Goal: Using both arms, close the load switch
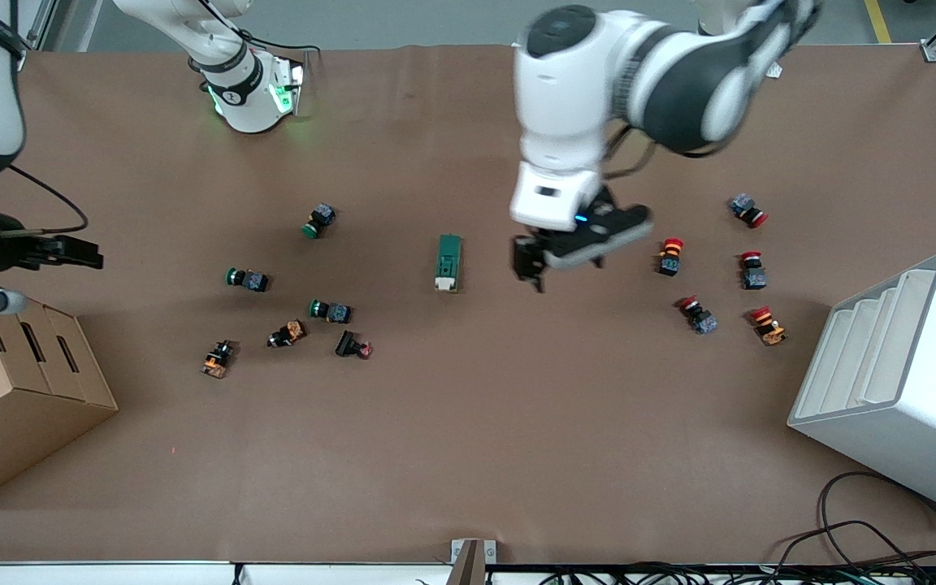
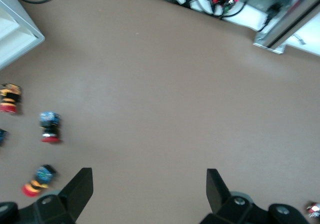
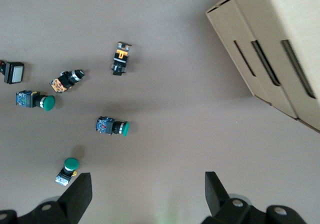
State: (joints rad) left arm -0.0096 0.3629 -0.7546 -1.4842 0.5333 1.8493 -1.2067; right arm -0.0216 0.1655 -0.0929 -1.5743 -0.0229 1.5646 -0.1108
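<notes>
The load switch [image 1: 448, 262] is a dark-green block with a cream-white end, lying mid-table; it shows in neither wrist view. My left arm reaches in from its base, and the left gripper [image 1: 531, 272] [image 2: 149, 184] hangs open over bare table, just beside the switch toward the left arm's end. Nothing is between its fingers [image 2: 80, 186]. My right gripper [image 1: 97, 253] [image 3: 148, 186] is open and empty too, over the table at the right arm's end, by a cardboard box [image 1: 21, 382] and well away from the switch.
Green-capped push-buttons [image 1: 320, 219] [image 1: 246, 279] [image 3: 112, 126] and other small parts [image 1: 218, 358] lie toward the right arm's end. Red-capped push-buttons [image 1: 669, 255] [image 1: 697, 314] [image 2: 50, 127] lie toward the left arm's end. A white stepped rack [image 1: 899, 366] stands there; cables [image 1: 866, 544] run along the near edge.
</notes>
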